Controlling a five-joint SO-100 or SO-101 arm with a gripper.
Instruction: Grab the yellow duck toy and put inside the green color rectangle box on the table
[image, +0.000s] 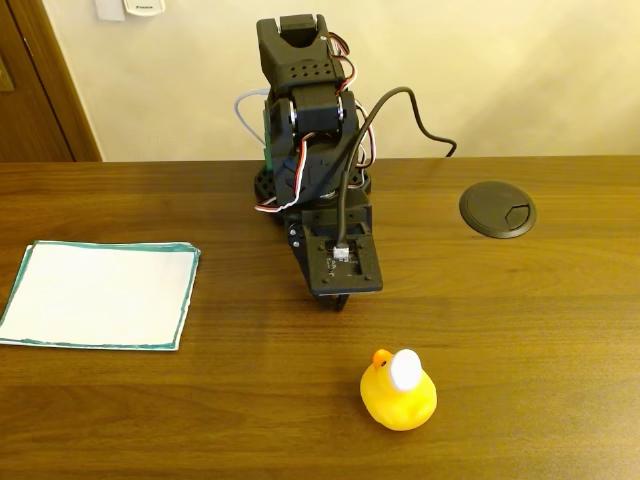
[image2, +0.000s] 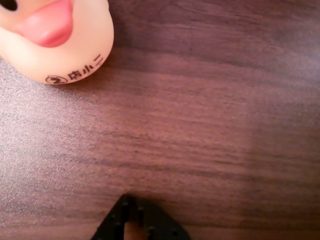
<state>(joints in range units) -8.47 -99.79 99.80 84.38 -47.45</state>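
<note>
One duck stands upright on the surface, nearest the camera in the fixed view, beak toward the arm. Just beyond it the gripper points down, close above the surface, apart from the duck and holding nothing; its jaws are shut. In the wrist view, the gripper tip enters from below. The box lies flat, far left. A grommet sits beyond, right.
</note>
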